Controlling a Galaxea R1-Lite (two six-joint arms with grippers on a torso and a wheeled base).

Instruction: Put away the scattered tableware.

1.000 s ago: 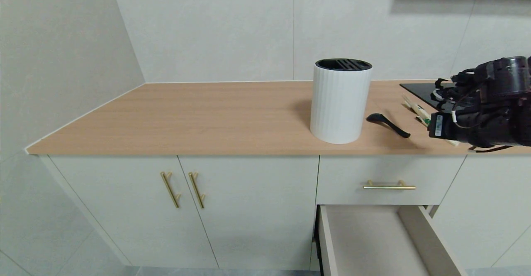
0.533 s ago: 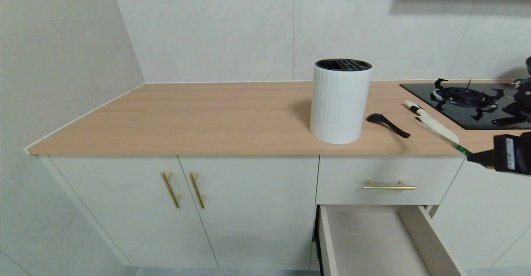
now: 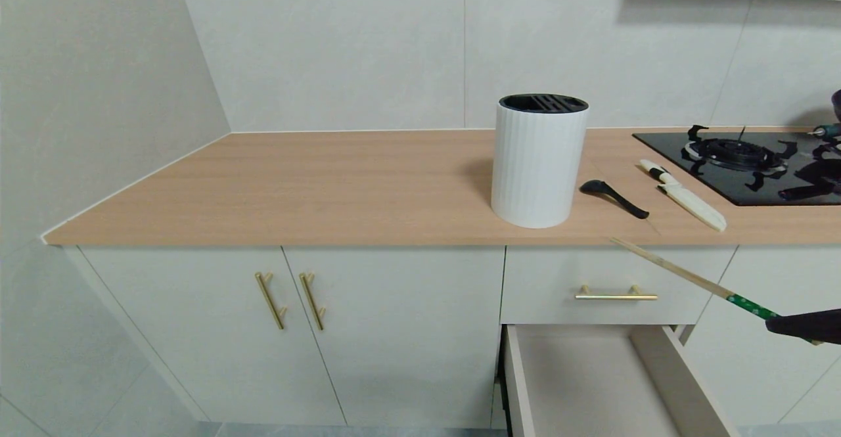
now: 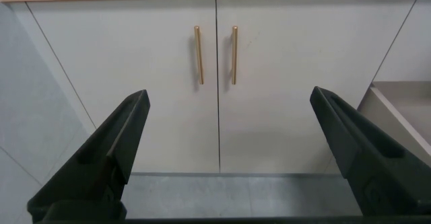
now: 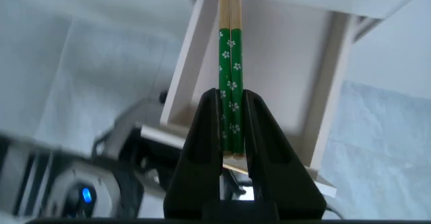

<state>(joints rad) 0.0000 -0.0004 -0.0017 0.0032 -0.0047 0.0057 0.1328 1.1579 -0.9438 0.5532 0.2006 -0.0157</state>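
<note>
Right wrist view: R gripper (image 5: 229, 101) pinching chopsticks (image 5: 229, 42) nr drawer (image 5: 286, 62).

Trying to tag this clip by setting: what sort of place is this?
Most likely a kitchen: a gas hob set in a wooden countertop, with cabinets and an open drawer below.

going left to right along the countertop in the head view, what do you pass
white utensil holder → black spoon → knife → stove. The chopsticks in the right gripper hang in front of the counter and span several of these, so they are left out.
</note>
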